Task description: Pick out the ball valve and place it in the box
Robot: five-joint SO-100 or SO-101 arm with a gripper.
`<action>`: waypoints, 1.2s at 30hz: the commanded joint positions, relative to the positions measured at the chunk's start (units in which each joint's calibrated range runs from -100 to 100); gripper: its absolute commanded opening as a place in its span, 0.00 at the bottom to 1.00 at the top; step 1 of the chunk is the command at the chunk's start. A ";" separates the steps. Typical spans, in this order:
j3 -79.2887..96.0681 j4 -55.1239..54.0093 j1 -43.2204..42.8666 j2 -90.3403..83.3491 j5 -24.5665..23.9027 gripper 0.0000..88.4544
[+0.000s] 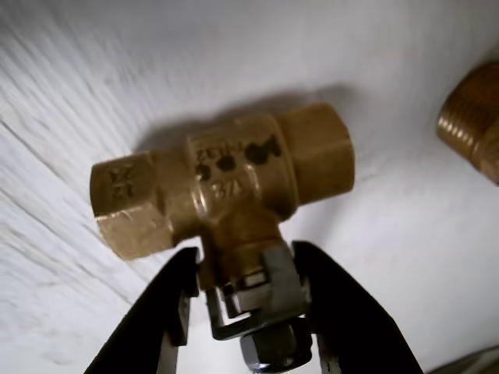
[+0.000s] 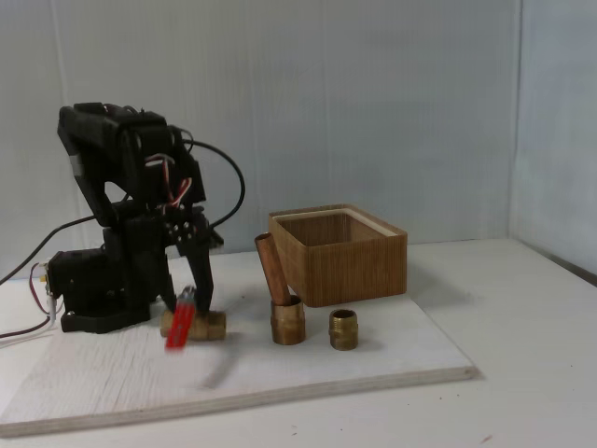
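Whitewashed wooden board (image 1: 70, 195) lies under my wrist camera, and on it rests the brass ball valve (image 1: 226, 183), its stubby body lying crosswise with dark stamped marks on the casting; I can make out what looks like "1/2" on the middle of the body, the rest being too smeared to read. My black two-fingered claw (image 1: 251, 292) comes up from the bottom edge, one finger on either side of the valve's neck and silver nut, closed in against the stem and pinching it. At the right edge the threaded end of the brass fitting that holds the copper pipe pokes into the picture. From the fixed camera, against pale grey walls, my black arm stands at the left of the board, bent down over the ball valve (image 2: 191, 324), whose flat red lever slants toward the camera, blurred. To its right stand the brass fitting with the copper pipe (image 2: 283, 303), then a threaded nipple (image 2: 343, 329), and behind them the ribbed brown wooden box (image 2: 340, 254), well apart from the valve.
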 commanded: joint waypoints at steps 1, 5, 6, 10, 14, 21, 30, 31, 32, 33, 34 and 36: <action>-6.83 4.61 -2.87 -0.72 -1.69 0.05; -7.01 5.82 -4.86 -0.72 -2.73 0.05; -6.92 5.82 -5.01 -0.72 -2.73 0.05; -6.74 5.82 -5.01 -0.72 -2.73 0.05; -7.19 5.82 -5.01 -0.72 -2.73 0.05; -7.91 5.90 -5.60 -0.72 -2.73 0.05; -15.31 13.31 -10.54 -0.72 -4.95 0.05; -16.13 14.25 -11.50 -0.72 -5.42 0.05; -16.76 15.11 -12.46 -0.72 -5.94 0.05; -17.30 15.98 -13.27 -0.72 -6.40 0.05; -17.75 16.84 -14.16 -0.72 -6.82 0.05; -18.74 18.30 -16.22 -0.72 -7.64 0.05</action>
